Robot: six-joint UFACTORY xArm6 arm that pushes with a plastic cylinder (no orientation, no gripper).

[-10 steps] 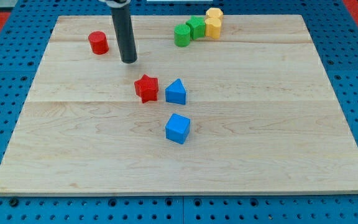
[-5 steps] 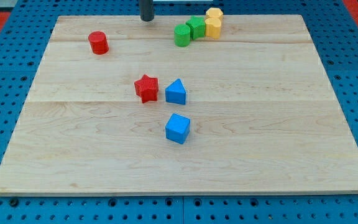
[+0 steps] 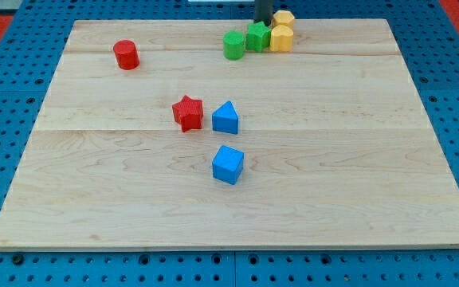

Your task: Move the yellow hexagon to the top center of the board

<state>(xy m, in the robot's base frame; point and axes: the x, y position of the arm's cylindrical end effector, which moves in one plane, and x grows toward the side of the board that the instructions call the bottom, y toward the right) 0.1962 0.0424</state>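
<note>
Now my tip (image 3: 263,23) behind green block (image 3: 257,37) (touching?)

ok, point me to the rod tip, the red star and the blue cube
my tip (image 3: 263,21): camera view, lowest visible end of the rod
red star (image 3: 187,112): camera view, centre of its top face
blue cube (image 3: 228,163): camera view, middle of the block

Bright, even light; sharp focus

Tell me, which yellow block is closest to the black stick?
The upper yellow block, at the board's top edge. It sits just right of my tip; the other yellow block lies a bit lower, beside the green blocks.
</note>
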